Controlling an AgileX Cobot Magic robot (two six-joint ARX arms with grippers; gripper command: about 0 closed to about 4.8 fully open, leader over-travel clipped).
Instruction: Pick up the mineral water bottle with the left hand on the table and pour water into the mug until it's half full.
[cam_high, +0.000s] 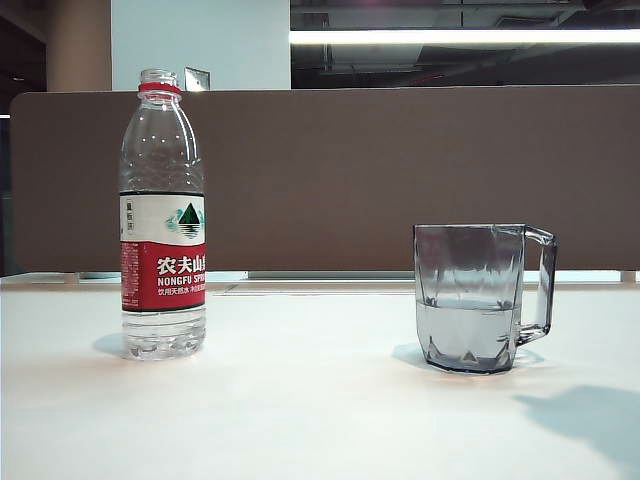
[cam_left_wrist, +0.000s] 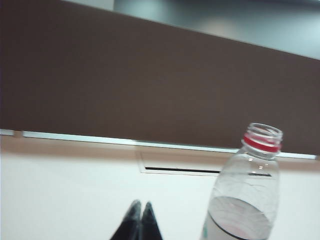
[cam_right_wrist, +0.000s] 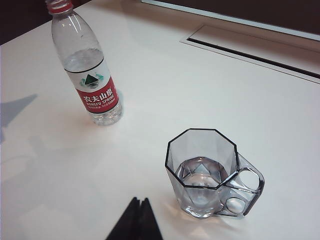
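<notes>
My left gripper (cam_left_wrist: 140, 222) has its fingertips pressed together, empty, with the uncapped mineral water bottle (cam_left_wrist: 245, 200) upright just beside and beyond it on the table (cam_left_wrist: 65, 190). My right gripper (cam_right_wrist: 139, 220), likewise closed and empty, hovers near the mug (cam_right_wrist: 207, 172), which holds water (cam_right_wrist: 200, 182); the bottle stands farther off.

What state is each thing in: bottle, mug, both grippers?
mineral water bottle: upright on the table, cap off, not held.
mug: upright, water partway up, handle away from the bottle.
left gripper: shut, empty, beside the bottle.
right gripper: shut, empty, near the mug.
</notes>
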